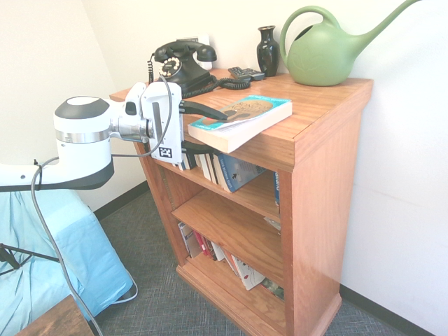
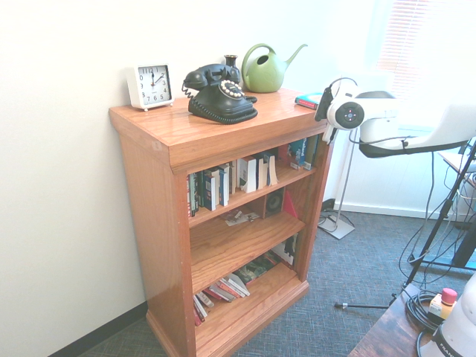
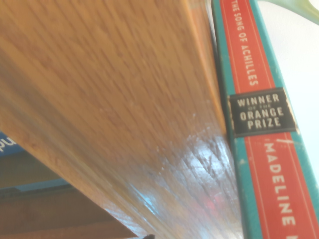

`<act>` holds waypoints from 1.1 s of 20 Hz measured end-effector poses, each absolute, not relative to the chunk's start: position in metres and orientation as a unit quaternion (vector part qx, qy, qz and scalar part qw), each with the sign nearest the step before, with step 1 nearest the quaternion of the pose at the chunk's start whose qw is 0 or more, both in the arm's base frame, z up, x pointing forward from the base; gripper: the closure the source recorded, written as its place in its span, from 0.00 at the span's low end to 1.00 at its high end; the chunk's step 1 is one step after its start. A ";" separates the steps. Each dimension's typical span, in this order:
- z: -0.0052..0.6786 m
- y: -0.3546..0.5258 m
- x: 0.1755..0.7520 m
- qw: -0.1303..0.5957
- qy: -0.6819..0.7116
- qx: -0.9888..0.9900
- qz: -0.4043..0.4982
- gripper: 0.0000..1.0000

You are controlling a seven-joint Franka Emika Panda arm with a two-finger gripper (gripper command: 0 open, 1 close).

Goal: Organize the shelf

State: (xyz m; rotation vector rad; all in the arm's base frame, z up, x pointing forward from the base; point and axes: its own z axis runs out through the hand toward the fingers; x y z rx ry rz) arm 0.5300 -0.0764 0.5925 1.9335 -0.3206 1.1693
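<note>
Shelf (image 1: 308, 140) top, upper frame: one teal book (image 1: 241, 120), one phone (image 1: 183, 64), one vase (image 1: 267, 50), one watering can (image 1: 325, 52). Gripper (image 1: 204, 129) jaws spread wide at frame centre, straddling the book's overhanging end; nothing clamped.

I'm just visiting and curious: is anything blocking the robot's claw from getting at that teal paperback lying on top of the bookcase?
Nothing visible. The gripper is open at the front edge of the shelf, its upper finger already over the corner of the teal paperback, which overhangs the edge. The rotary telephone and remote sit behind.

In the wrist view, the teal-and-red paperback book spine (image 3: 259, 129) runs off the lower right edge, cutting the author's name short; blurred reddish-brown wooden shelf top (image 3: 109, 99) fills the left.
</note>
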 end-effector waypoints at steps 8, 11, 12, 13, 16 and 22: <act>0.600 -0.091 0.529 0.422 -0.138 0.765 0.467 1.00; 0.599 -0.092 0.529 0.423 -0.135 0.764 0.467 1.00; 0.599 -0.092 0.530 0.423 -0.135 0.764 0.467 1.00; 0.600 -0.092 0.529 0.424 -0.135 0.764 0.467 1.00; 0.600 -0.094 0.529 0.425 -0.135 0.763 0.467 1.00; 0.599 -0.095 0.529 0.426 -0.136 0.763 0.466 1.00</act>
